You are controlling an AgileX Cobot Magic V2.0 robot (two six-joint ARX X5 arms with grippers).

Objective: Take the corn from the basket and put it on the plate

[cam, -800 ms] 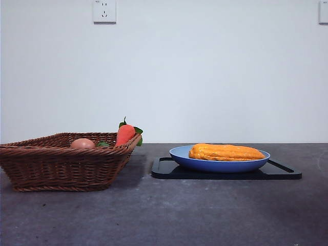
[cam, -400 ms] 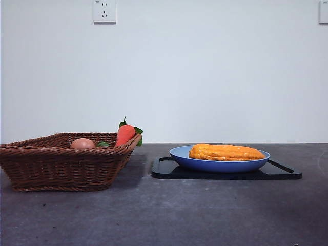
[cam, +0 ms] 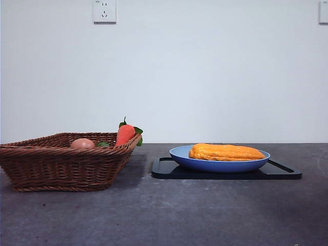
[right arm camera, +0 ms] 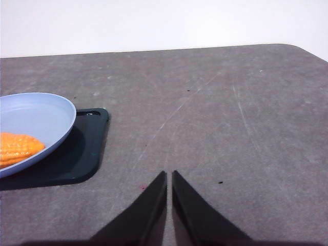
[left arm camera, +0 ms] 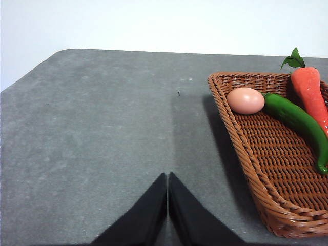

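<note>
Lying lengthwise across the plate (cam: 219,163), the corn (cam: 226,152) is seen already out of the basket (cam: 61,166), so no further move is judged necessary. The right gripper (right arm camera: 169,177) is nearer it than the left gripper (left arm camera: 167,178); both are closed and empty.

Left gripper (left arm camera: 167,177): two matte black jaws, each a smooth wedge, broad at the base and tapering to a narrow tip. Right gripper (right arm camera: 169,174): same matte black pair, same tapered wedge shape. Surfaces plain; cables, screws and arm bodies out of view.
</note>
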